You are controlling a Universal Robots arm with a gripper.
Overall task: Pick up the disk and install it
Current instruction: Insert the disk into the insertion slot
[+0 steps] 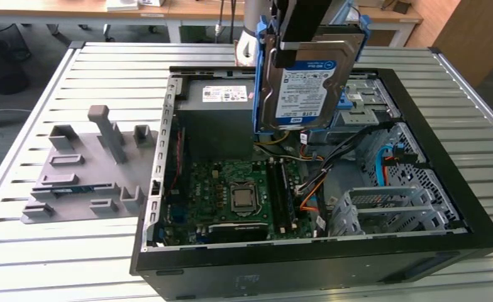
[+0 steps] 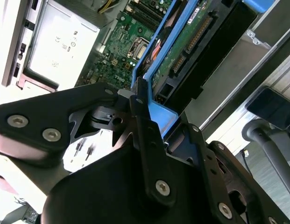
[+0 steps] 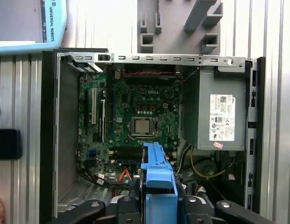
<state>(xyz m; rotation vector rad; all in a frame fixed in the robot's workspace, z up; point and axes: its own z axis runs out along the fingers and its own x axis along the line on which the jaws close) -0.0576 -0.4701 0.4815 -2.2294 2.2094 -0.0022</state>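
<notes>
I see my gripper pointing straight down, clamped on the bracket of the disk. The disk hangs on edge over the open case, between its power supply and drive cage, with the motherboard beyond.

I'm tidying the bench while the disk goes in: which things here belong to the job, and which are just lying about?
Job: disk, held by the end effector; open case.
Lying about: grey fixture on the table.
</notes>
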